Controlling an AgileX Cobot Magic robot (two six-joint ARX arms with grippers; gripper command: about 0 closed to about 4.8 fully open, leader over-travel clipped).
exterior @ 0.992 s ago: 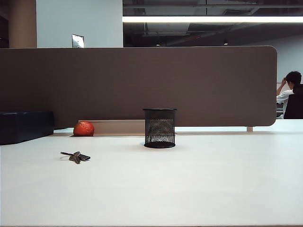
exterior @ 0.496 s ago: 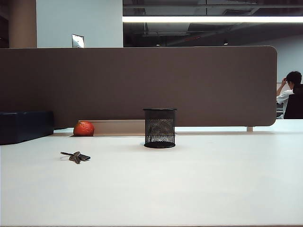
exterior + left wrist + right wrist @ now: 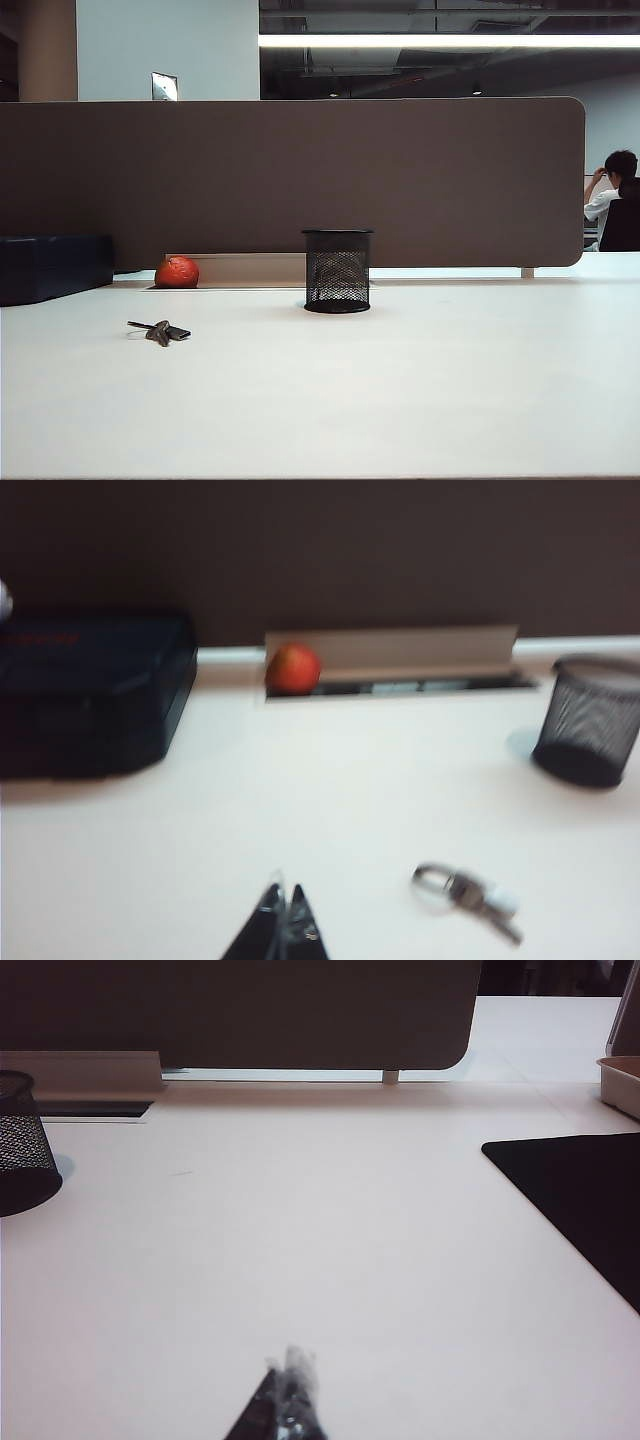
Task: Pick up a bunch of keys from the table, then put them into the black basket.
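We see the keys [image 3: 465, 890] loose on the table [image 3: 400, 390], well short of the basket [image 3: 338, 271] — left gripper [image 3: 285, 912] and right gripper [image 3: 288, 1385] both pinched together, empty, since no reach has begun.

on the table [image 3: 430, 380], the keys [image 3: 160, 331] lie left of and before the basket [image 3: 338, 271], with a ball [image 3: 177, 272] behind them, both grippers back off it.

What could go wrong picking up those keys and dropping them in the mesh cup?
The small flat bunch of dark metal keys lies flush on the white table, so the shut left pincer may skid over it. The black wire-mesh basket looks light and narrow; a bump could tip it.
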